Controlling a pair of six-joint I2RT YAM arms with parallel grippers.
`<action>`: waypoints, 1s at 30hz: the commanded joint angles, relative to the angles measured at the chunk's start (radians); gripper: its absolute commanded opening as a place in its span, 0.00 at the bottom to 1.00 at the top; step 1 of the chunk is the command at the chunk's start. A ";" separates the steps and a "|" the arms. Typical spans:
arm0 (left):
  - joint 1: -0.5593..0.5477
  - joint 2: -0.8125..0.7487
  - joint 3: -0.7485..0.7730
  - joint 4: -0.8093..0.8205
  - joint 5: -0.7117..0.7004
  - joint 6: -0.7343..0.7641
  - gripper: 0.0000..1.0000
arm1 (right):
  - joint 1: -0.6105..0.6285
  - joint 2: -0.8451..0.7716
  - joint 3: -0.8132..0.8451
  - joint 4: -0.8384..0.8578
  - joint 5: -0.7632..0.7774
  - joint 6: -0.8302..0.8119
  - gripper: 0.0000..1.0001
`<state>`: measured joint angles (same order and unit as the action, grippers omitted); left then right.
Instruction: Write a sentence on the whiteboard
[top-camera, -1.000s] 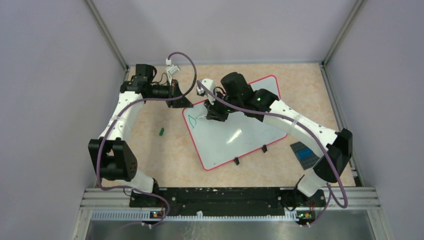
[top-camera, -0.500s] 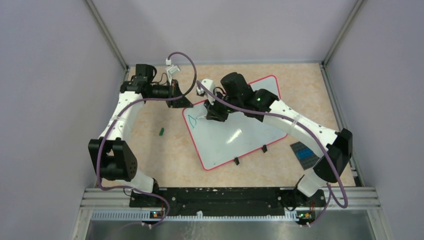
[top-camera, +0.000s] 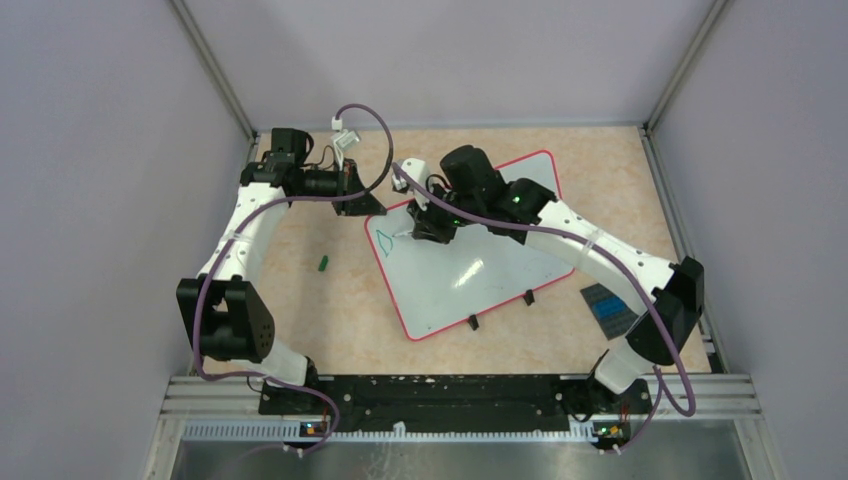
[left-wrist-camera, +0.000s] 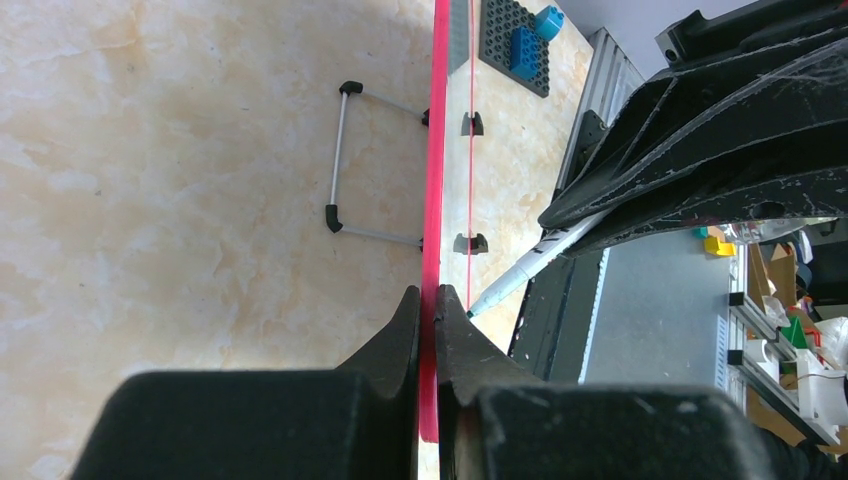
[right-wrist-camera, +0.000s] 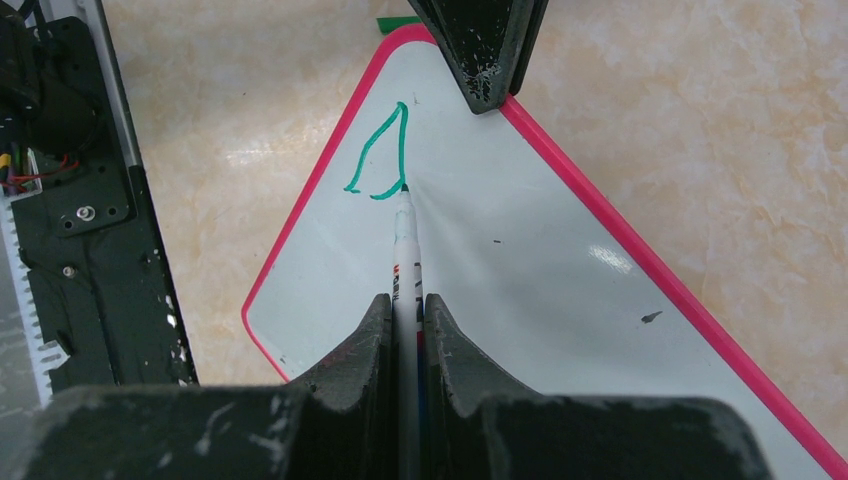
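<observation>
Two arms reach out from the near edge of the surface (top-camera: 300, 310), one claw on each. Nearest on the right lies one dark studded plate (top-camera: 608, 305); it carries a blue brick (left-wrist-camera: 525, 48) and a smaller turquoise piece (left-wrist-camera: 548, 20). Beyond it are the two black feet (top-camera: 473, 322) on the near rim of the one whiteboard (top-camera: 470, 270). The board sits skewed on the middle-right of the surface, one corner pointing far right. To its left, apart from it, one small green piece (top-camera: 323, 264) lies on the surface.

Farther out, the right claw (right-wrist-camera: 405, 305) pinches one white marker (right-wrist-camera: 404, 240). The marker's tip touches the board at the foot of a single green outline (right-wrist-camera: 380, 160) shaped like a narrow sail. Farthest, the left claw (left-wrist-camera: 428, 295) is pressed together on the board's red rim near its far-left corner.

Against the earlier views, the arms, board and marker sit where they were and the green outline looks no different. Only the purple cable (top-camera: 480, 222) on the right arm has shifted slightly.
</observation>
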<state>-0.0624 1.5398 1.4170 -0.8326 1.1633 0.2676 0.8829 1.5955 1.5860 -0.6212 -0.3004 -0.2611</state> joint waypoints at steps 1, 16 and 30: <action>-0.014 -0.034 -0.017 -0.008 0.002 -0.004 0.00 | 0.013 0.011 0.044 0.019 0.014 -0.015 0.00; -0.014 -0.036 -0.021 -0.007 -0.004 -0.008 0.00 | 0.006 -0.023 -0.045 0.023 0.065 -0.018 0.00; -0.014 -0.034 -0.023 -0.005 -0.002 -0.010 0.00 | 0.013 -0.034 -0.081 0.027 0.036 -0.009 0.00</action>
<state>-0.0612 1.5398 1.4113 -0.8150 1.1481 0.2676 0.8883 1.5848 1.4990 -0.6163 -0.2890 -0.2672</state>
